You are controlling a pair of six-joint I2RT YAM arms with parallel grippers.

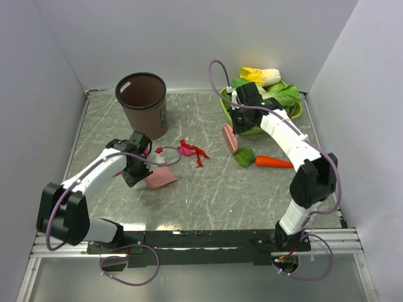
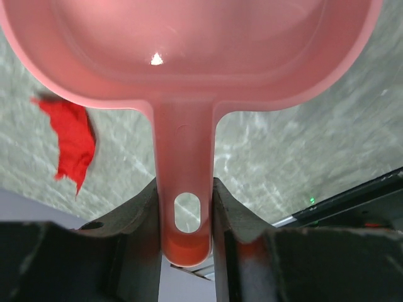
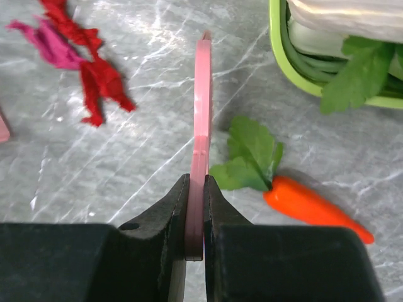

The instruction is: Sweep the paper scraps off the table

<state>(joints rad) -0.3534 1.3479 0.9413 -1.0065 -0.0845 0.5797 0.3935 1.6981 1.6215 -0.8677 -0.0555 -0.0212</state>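
Paper scraps [image 1: 192,151] lie in a small loose cluster of crumpled, torn strips. Most are bright red and one is magenta. They sit on the grey, white-veined desk [image 1: 208,201], near its middle and slightly toward the back wall.

At the far left, the left arm reaches in from the near edge. Its left jaws are clamped on the handle of a pink dustpan [image 1: 160,177]. In the left wrist view the handle [image 2: 184,189] sits squeezed between the two dark fingers and the pan's bowl opens away from them. The pan is empty. One more red scrap [image 2: 72,141] lies on the desk close by the pan's rim.

Behind the left arm a brown wastebasket [image 1: 141,104] stands upright. The main cluster of scraps is just right of the dustpan, apart from it.

Further right, the right jaws are shut on a thin pink flat blade [image 3: 201,113], seen edge-on and held above the desk. The scraps lie to its left, not touching it. To the blade's right an orange carrot [image 1: 274,162] with green leaves lies on its side. A lime-green bowl [image 1: 296,112] of leafy vegetables fills the back right corner.
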